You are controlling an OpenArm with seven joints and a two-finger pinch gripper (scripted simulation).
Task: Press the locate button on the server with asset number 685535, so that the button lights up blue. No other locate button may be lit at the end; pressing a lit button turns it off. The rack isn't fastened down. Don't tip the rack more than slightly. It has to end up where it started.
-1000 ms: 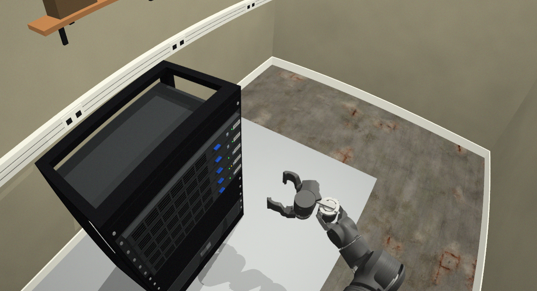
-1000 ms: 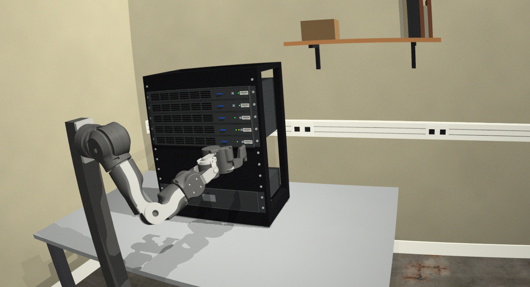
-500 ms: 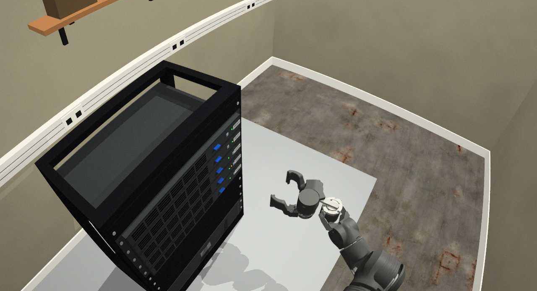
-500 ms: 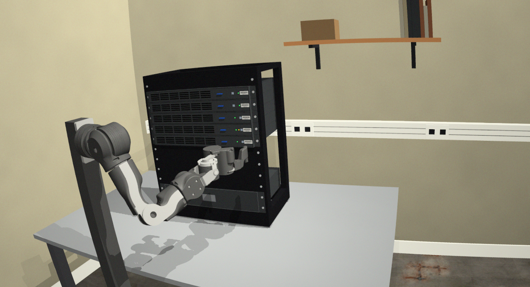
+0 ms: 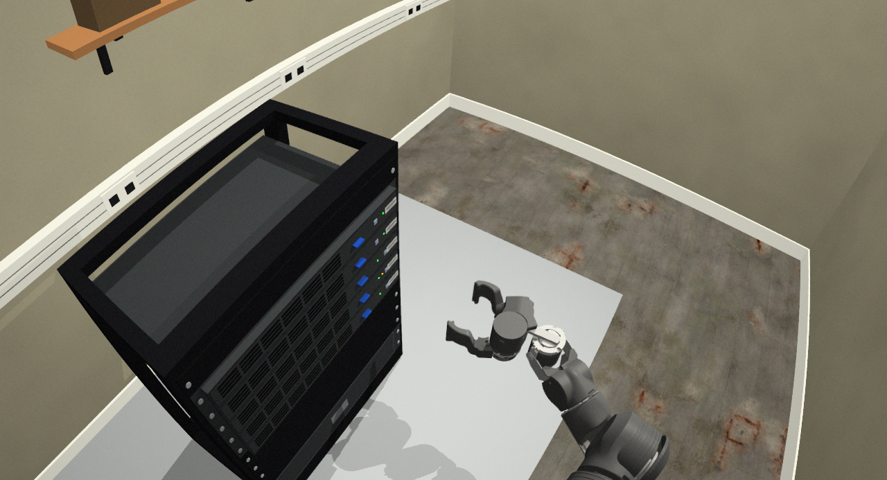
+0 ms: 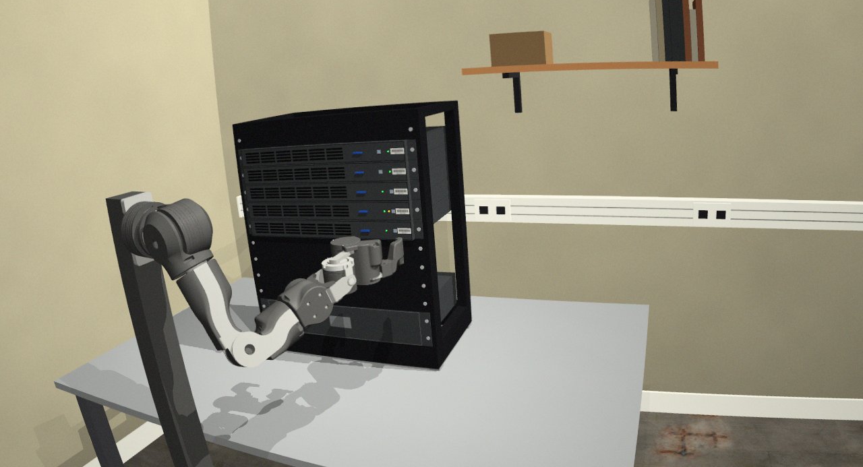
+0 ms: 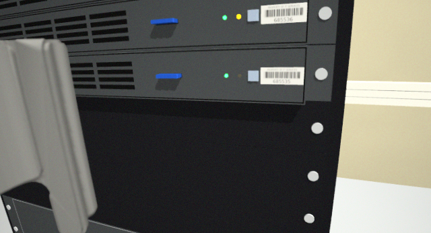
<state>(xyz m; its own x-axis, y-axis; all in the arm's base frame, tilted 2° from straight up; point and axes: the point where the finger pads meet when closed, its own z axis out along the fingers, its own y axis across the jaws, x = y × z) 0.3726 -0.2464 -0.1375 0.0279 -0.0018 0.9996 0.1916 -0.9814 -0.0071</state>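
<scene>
A black rack (image 6: 356, 235) stands upright on the grey table with several servers stacked in its upper half. In the wrist view the lowest server (image 7: 188, 76) carries the label 685535 (image 7: 282, 75). Its square locate button (image 7: 253, 75) sits just left of the label and is pale grey-blue, unlit. The server above is labelled 685536 (image 7: 283, 13), with its own unlit button (image 7: 252, 15). My gripper (image 5: 471, 309) (image 6: 377, 259) is open and empty, a short way in front of the rack face, below the lowest server. One finger (image 7: 44, 132) fills the left of the wrist view.
Blue handles (image 7: 168, 76) and green status lights (image 7: 226, 75) mark each server front. A blank panel (image 6: 362, 325) sits at the rack's bottom. A wall shelf (image 6: 588, 66) holds a box and books. The arm's post (image 6: 150, 319) stands at the table's left edge.
</scene>
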